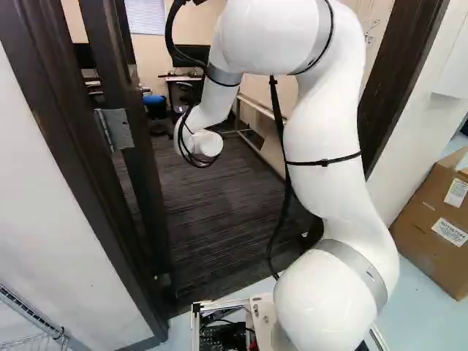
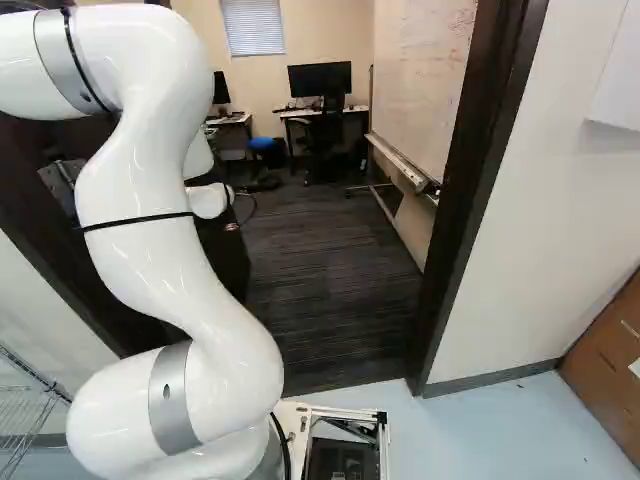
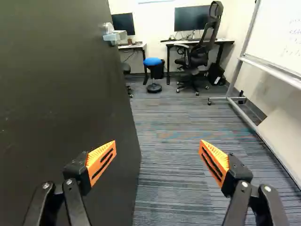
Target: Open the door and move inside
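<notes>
Dark and standing open, the door lies ahead of one finger of my gripper, whose fingers are spread wide apart, the other reaching over striped carpet.

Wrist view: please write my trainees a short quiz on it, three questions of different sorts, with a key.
1. Multiple choice: how do the fingers stand?
a) shut on the handle
b) apart, with nothing gripped
c) touching each other

2. True or false: the door is open, so the room beyond can be seen.

3. Fill in: the stool in the room has a ____ seat.

Key: 1 b; 2 true; 3 blue.
</notes>
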Motion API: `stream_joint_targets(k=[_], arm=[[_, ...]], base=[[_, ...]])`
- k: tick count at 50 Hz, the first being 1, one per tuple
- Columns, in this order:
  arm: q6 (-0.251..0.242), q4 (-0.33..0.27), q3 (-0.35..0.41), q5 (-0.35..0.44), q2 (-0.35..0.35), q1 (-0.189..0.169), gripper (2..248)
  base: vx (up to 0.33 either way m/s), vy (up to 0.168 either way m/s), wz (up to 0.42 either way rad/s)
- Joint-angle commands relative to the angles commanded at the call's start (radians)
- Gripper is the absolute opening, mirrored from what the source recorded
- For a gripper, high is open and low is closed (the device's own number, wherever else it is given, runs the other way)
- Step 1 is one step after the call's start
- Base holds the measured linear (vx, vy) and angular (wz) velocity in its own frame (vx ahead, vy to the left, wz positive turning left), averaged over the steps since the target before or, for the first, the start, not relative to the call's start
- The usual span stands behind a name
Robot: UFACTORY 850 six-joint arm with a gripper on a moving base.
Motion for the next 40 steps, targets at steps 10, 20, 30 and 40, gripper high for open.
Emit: stream_joint_targets(k=[10, 20, 30, 40], arm=[[0.0, -0.014, 0.021, 0.0, 0.016, -0.025, 247], [0.0, -0.033, 0.045, 0.0, 0.035, -0.049, 247], [0.0, -0.056, 0.079, 0.0, 0.062, -0.072, 247], [0.0, -0.078, 0.114, 0.0, 0.09, -0.095, 247]], base=[[0.0, 0.0, 0.0], [0.0, 0.0, 0.0], [0.0, 0.0, 0.0], [0.0, 0.0, 0.0]])
